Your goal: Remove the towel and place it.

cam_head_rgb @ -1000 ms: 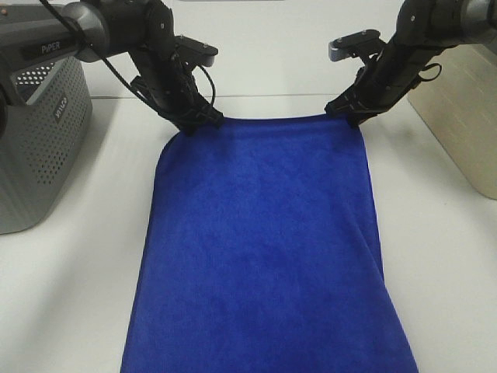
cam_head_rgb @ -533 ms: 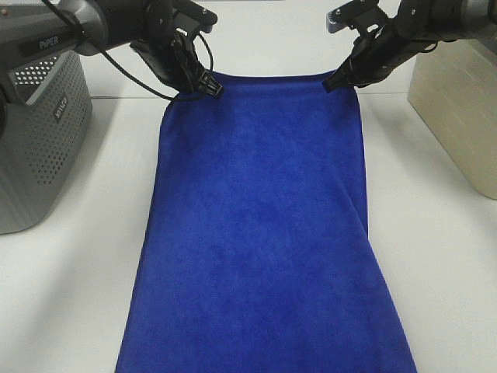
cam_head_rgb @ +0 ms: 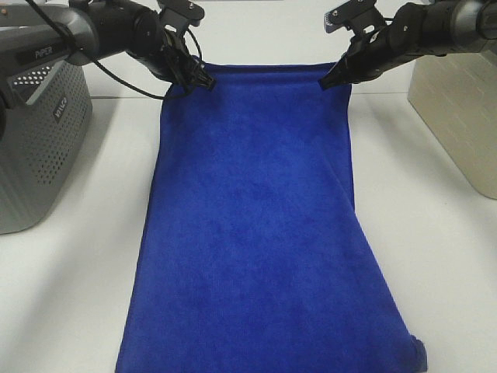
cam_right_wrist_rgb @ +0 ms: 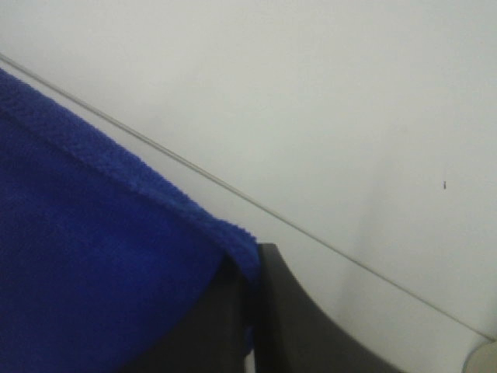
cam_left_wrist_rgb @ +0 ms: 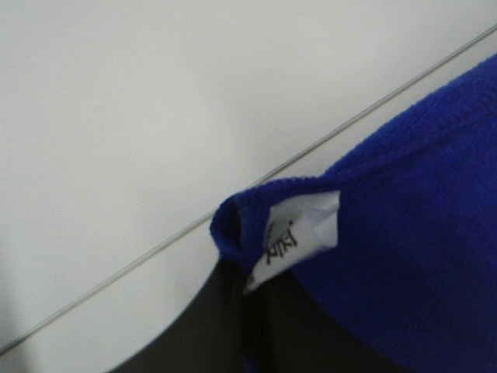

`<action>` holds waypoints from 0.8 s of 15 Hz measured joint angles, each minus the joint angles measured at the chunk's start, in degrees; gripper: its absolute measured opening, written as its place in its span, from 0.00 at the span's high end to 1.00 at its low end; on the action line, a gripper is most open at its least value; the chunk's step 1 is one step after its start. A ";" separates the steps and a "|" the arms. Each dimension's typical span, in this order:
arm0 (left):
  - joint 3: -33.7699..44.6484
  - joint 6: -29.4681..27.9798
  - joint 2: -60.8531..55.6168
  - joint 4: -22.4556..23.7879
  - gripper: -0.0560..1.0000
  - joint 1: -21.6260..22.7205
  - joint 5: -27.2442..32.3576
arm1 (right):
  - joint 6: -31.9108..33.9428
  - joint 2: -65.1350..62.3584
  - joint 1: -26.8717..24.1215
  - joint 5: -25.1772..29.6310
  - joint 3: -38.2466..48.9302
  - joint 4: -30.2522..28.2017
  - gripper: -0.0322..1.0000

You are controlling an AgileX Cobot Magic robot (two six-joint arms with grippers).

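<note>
Exterior high, towel: the blue towel (cam_head_rgb: 256, 233) lies lengthwise down the middle of the white table (cam_head_rgb: 443, 256), its far edge stretched between the two grippers.
Exterior high, left gripper (cam_head_rgb: 203, 82): clamped on the towel's far left corner.
Exterior high, right gripper (cam_head_rgb: 326, 81): clamped on the far right corner.
Exterior high, surroundings: grey perforated basket (cam_head_rgb: 35, 140) at the table's left edge; beige box (cam_head_rgb: 458, 116) at its right edge.
Left wrist, grip: dark fingers (cam_left_wrist_rgb: 202, 326) pinched together on the corner, the white tag (cam_left_wrist_rgb: 299, 233) just beside them.
Right wrist, grip: dark fingers (cam_right_wrist_rgb: 311, 326) pinched on the hemmed corner.
</note>
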 joint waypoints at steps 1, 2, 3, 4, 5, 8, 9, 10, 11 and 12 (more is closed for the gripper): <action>0.00 0.00 0.23 0.00 0.94 0.00 -0.86 | 0.00 0.00 0.00 -0.52 0.00 0.00 0.95; 0.00 0.00 0.46 0.06 0.94 0.00 -2.81 | 0.00 0.00 0.00 -1.72 0.00 0.00 0.95; 0.00 0.06 0.74 0.11 0.94 0.06 -4.53 | 0.00 0.11 0.00 -2.35 0.00 0.00 0.95; 0.00 0.06 1.03 0.29 0.94 0.06 -6.25 | 0.00 0.34 0.00 -3.32 0.00 0.00 0.95; 0.00 0.06 1.49 0.40 0.94 0.06 -7.45 | 0.00 0.74 -0.06 -4.07 0.00 0.00 0.95; 0.00 0.06 3.27 1.32 0.94 0.11 -9.51 | 0.00 2.86 -0.06 -5.79 0.00 0.00 0.95; 0.00 0.06 3.84 1.55 0.94 0.11 -9.97 | 0.00 3.50 -0.06 -6.42 0.00 0.00 0.95; 0.00 0.06 4.41 1.78 0.94 0.17 -10.71 | 0.00 3.84 -0.06 -6.59 0.00 0.06 0.95; 0.00 0.06 4.76 2.01 0.94 0.23 -11.52 | 0.06 4.13 -0.06 -7.28 0.00 0.63 0.95; 0.00 0.06 5.04 2.29 0.94 0.23 -12.20 | 0.06 4.58 -0.06 -7.85 0.00 1.72 0.94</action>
